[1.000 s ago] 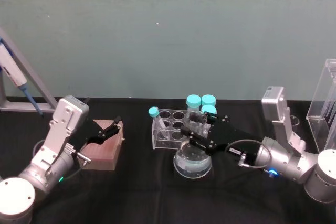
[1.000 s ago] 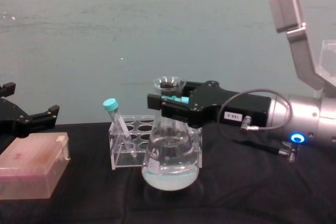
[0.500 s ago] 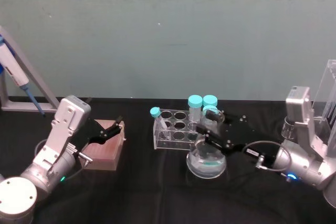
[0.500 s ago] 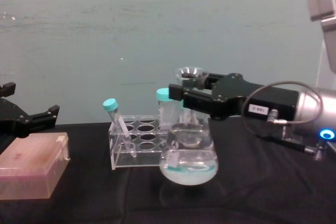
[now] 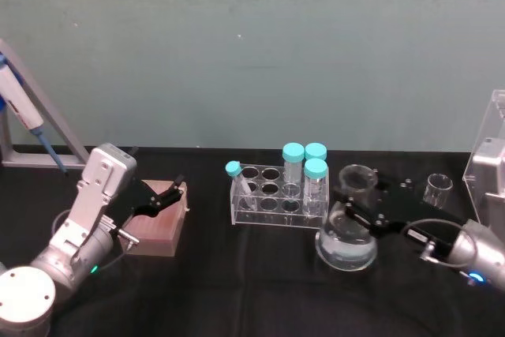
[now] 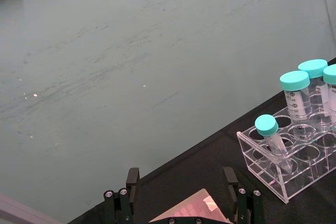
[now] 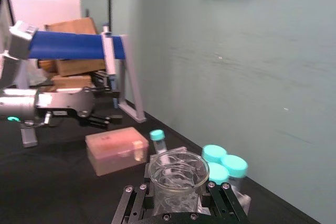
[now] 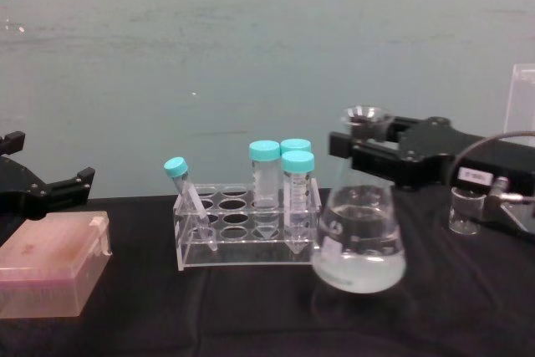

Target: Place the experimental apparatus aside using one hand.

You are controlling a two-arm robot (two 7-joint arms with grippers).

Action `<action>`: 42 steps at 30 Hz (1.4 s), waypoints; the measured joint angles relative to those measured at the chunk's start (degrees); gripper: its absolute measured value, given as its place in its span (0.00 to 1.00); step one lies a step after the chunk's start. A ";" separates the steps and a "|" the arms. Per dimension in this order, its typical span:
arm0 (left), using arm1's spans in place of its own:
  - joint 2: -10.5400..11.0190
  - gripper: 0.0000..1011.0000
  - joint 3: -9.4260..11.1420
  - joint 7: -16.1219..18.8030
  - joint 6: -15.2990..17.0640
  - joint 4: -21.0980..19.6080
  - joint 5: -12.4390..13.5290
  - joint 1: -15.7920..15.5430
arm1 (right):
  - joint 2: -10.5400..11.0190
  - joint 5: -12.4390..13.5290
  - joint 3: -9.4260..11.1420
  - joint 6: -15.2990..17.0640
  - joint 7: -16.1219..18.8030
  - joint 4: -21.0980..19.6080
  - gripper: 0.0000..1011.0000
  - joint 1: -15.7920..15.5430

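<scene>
Gripping the conical flask (image 8: pixel 359 240), right pincer (image 8: pixel 355 146) overhangs black tabletop (image 8: pixel 251 315).

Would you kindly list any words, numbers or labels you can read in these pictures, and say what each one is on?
None can be read.
White label on the right gripper: print too small to read.
Graduation marks on the capped tubes in the clear rack: too blurred to read.
Mark on the conical flask: a faint white patch, unreadable.

Acrylic stand (image 5: pixel 491 147) cut off at right edge; pipettes indiscernible.
</scene>
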 joint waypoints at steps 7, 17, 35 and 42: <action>0.00 0.99 0.00 0.00 0.00 0.00 0.00 0.00 | 2.19 -0.50 2.43 0.47 -3.67 -1.99 0.46 -2.69; 0.00 0.99 0.00 0.00 0.00 0.00 0.00 0.00 | 3.20 -1.80 5.43 0.38 -7.22 -2.66 0.46 -4.61; 0.00 0.99 0.00 0.00 0.00 0.00 0.00 0.00 | 1.96 -5.09 8.00 -0.75 -8.74 1.57 0.46 -3.37; 0.00 0.99 0.00 0.00 0.00 0.00 0.00 0.00 | 1.61 -6.19 8.94 -0.94 -9.47 2.70 0.46 -2.88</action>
